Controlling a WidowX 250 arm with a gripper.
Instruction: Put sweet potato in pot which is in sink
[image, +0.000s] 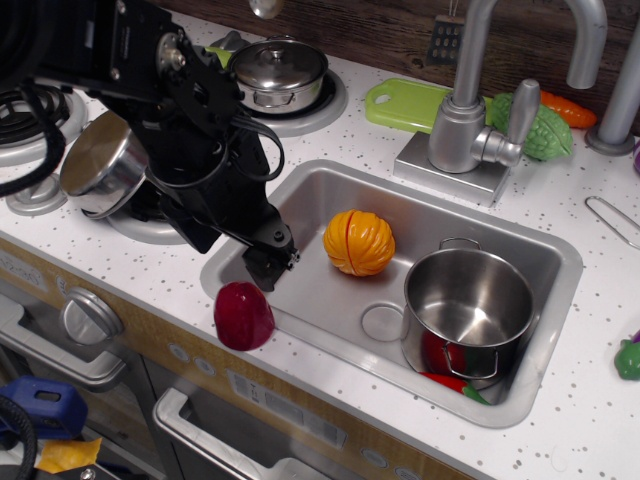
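The dark red sweet potato (243, 315) sits on the white counter at the front left rim of the sink (330, 190). My gripper (268, 268) hangs just above and behind it on the black arm. Its jaws look slightly apart and hold nothing. The tall steel pot (468, 310) stands upright in the right part of the sink, with nothing inside it.
An orange ribbed ball (358, 242) lies in the sink left of the pot, by the drain (382, 322). A red-and-green toy (450, 372) lies at the pot's base. A handleless steel pan (100, 165) and a lidded pot (275, 72) stand at left. The faucet (470, 100) rises behind.
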